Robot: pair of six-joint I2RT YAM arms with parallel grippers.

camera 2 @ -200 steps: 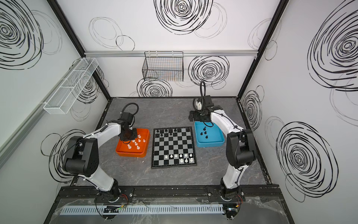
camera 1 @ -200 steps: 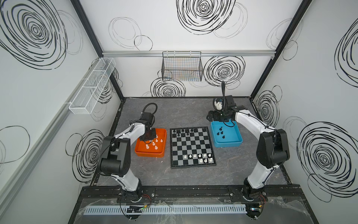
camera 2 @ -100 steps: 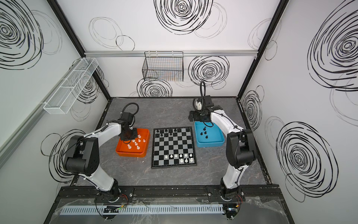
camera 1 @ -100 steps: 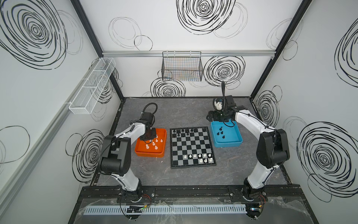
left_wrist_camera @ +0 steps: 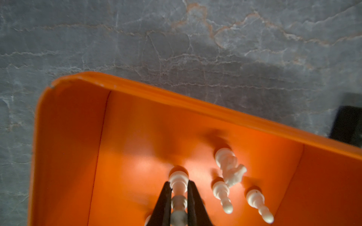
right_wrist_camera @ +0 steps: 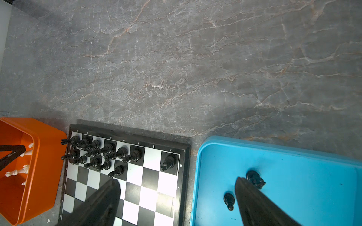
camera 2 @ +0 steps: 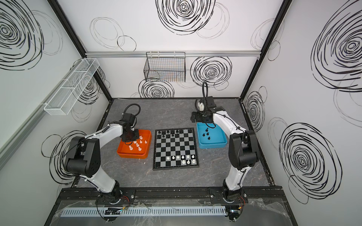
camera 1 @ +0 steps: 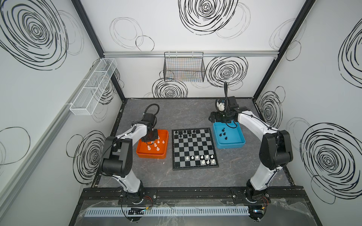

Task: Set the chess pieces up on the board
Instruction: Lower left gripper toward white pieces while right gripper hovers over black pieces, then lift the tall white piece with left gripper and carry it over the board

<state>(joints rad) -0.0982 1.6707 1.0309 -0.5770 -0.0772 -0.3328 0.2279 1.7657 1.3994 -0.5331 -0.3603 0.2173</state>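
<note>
Orange moulded tray, smooth-walled with rounded corners: the left wrist view shows the left gripper clenched on a white piece inside it, with a tapered black finger on each side of the turned stem. In both top views the gripper body hides this grip.

The right wrist view shows the right gripper released, jaws wide apart. One finger is over the board and the other over the glossy blue tray, beside a black knight and a black pawn.

Only the top views show the whole board between the two trays. Black pieces occupy its two far rows and white pieces its two near rows. The table is grey and veined like stone.
</note>
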